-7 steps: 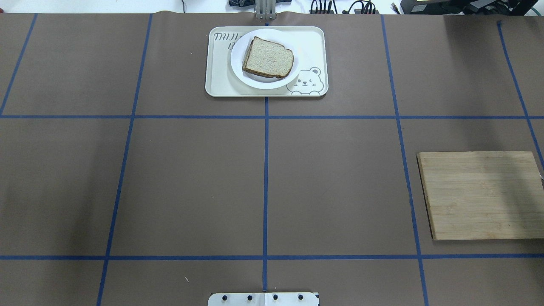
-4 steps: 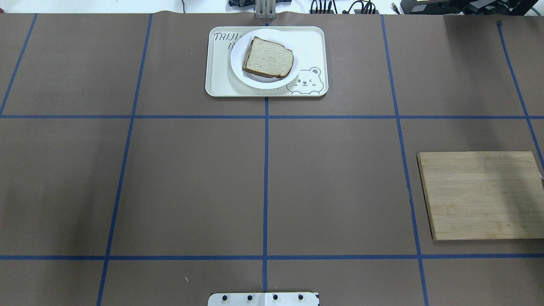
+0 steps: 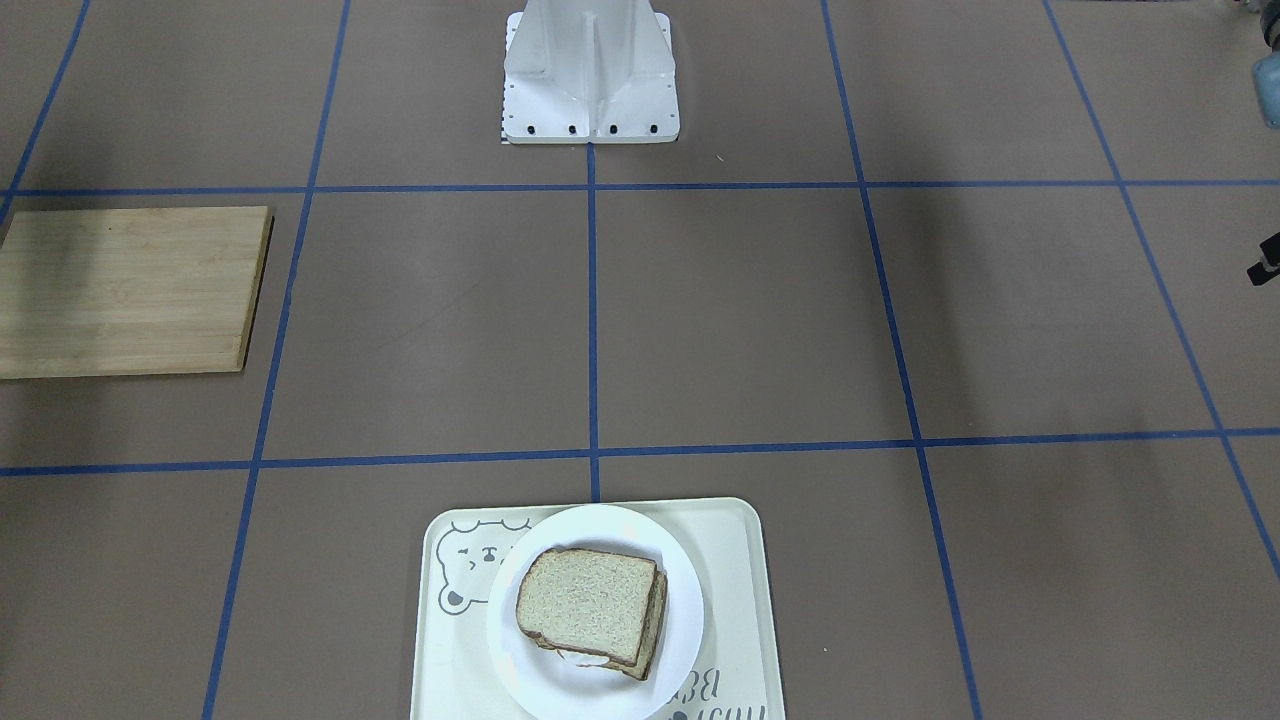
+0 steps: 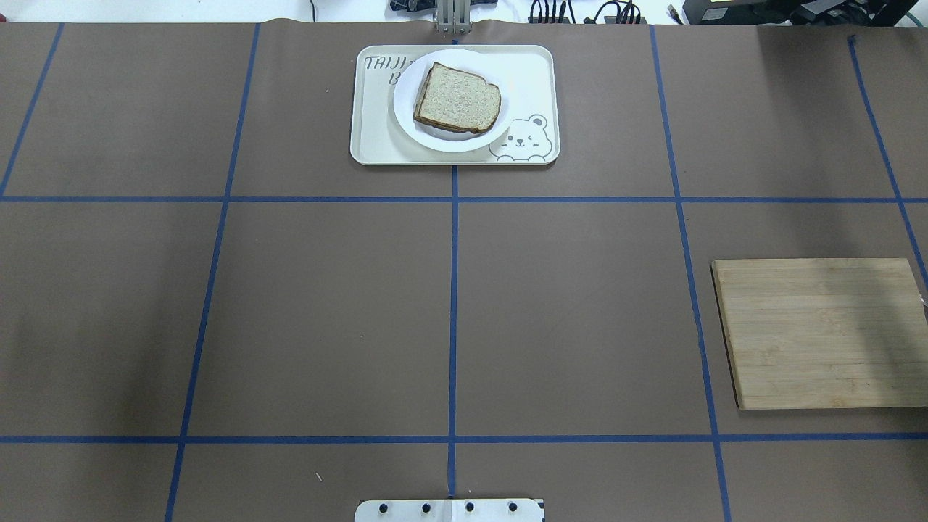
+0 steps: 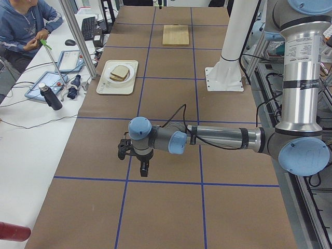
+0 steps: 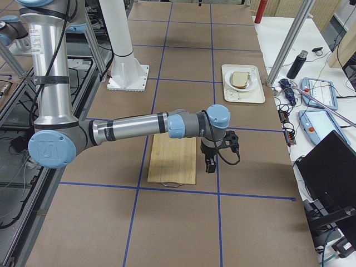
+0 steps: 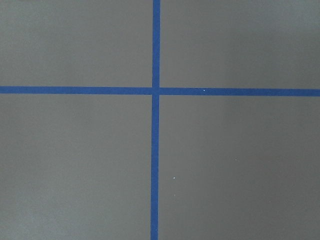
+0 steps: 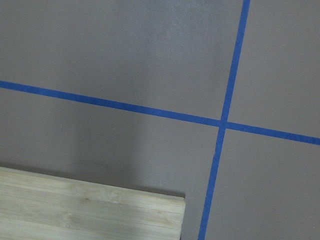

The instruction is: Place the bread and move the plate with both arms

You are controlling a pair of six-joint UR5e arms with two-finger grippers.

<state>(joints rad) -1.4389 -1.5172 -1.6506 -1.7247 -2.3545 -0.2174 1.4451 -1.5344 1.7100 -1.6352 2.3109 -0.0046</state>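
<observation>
Two stacked pale brown-crusted bread slices [image 4: 458, 99] on round white plate [image 4: 404, 101], inside cream rectangular bear tray [image 4: 533, 80]. Black left gripper [image 5: 134, 158] and right gripper [image 6: 214, 161] well apart from tray; can't tell if spread or pressed together.

You ran this in a robotics lab: left arm [image 5: 223, 137] and right arm [image 6: 133, 125] stood at a table [image 4: 326, 304] papered brown and gridded with blue tape [image 4: 453, 304], a white bench [image 5: 26, 150] alongside (keyboard [image 5: 88, 27], tablets [image 5: 70, 59], cables [image 5: 36, 123]).

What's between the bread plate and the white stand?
Nothing. In the front-facing view only bare brown table cover and blue tape lines run from the plate to the white stand.
</observation>
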